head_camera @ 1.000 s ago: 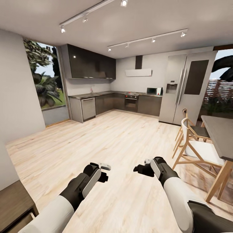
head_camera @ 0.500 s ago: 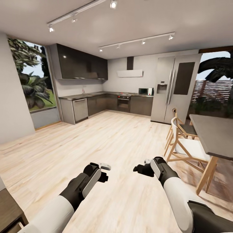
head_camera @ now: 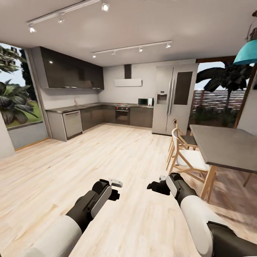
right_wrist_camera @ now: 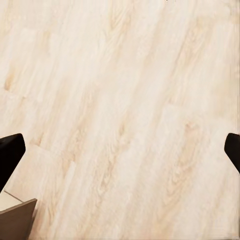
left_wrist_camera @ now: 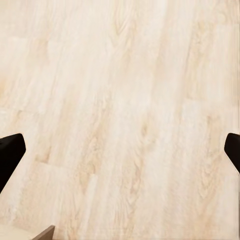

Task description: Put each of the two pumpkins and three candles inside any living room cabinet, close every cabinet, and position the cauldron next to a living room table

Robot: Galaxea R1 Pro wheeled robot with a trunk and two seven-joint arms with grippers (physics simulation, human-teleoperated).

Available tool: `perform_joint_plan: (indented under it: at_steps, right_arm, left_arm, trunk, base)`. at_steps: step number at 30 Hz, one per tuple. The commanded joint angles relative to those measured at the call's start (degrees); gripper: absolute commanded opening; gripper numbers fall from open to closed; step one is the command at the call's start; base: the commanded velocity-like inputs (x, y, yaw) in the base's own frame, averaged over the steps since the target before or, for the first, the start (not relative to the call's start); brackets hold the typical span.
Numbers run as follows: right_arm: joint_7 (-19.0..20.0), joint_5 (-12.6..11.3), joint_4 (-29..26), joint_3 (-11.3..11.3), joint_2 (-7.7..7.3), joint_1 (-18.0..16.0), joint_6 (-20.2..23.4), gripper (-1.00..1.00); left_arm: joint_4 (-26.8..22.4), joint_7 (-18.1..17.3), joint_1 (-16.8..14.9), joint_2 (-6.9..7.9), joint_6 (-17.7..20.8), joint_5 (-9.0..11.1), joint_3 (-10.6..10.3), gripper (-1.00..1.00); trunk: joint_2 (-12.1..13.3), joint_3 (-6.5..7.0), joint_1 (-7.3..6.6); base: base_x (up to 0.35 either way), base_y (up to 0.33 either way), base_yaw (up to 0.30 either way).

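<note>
No pumpkins, candles or cauldron are in view. In the head view my left gripper (head_camera: 115, 189) and right gripper (head_camera: 154, 186) hang side by side low over pale wood floor, tips turned toward each other. In the left wrist view the black fingertips (left_wrist_camera: 10, 150) sit at opposite edges of the picture, so the left gripper (left_wrist_camera: 120, 150) is open and empty. The right gripper (right_wrist_camera: 120, 150) is the same, its fingertips (right_wrist_camera: 10, 152) wide apart over bare floorboards.
A grey-topped table (head_camera: 228, 146) with pale wooden chairs (head_camera: 185, 157) stands at the right under a teal lamp (head_camera: 246, 55). Dark kitchen cupboards (head_camera: 89, 116), an oven and a steel fridge (head_camera: 175, 98) line the far wall. A brown wooden corner (right_wrist_camera: 17, 217) shows in both wrist views.
The whole picture has slid left, so the camera has turned right: more of the table and a teal lamp came in, the brown unit at lower left went out. The arms hold their pose.
</note>
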Motion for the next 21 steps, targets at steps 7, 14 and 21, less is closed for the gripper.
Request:
perform_joint_plan:
  at_steps: [7,14,21]
  right_arm:
    - [0.1,0.0,-0.1,-0.3,0.06,0.0,0.2,1.00]
    - [0.1,0.0,-0.1,-0.3,0.11,0.0,0.2,1.00]
    - [0.0,0.0,-0.1,-0.3,0.09,0.0,0.2,1.00]
  left_arm:
    - [-0.2,0.6,0.0,0.02,0.1,0.6,-0.1,1.00]
    - [0.0,0.6,0.0,0.01,0.1,0.6,-0.1,1.00]
    - [0.2,0.6,0.0,-0.04,0.0,0.6,-0.1,1.00]
  trunk:
    - [-1.2,-0.31,0.66]
    - [-4.0,-1.27,2.20]
    - [-6.9,-2.23,3.73]
  base:
    - [0.000,0.000,-0.272]
    - [0.000,0.000,-0.272]
    - [0.000,0.000,-0.272]
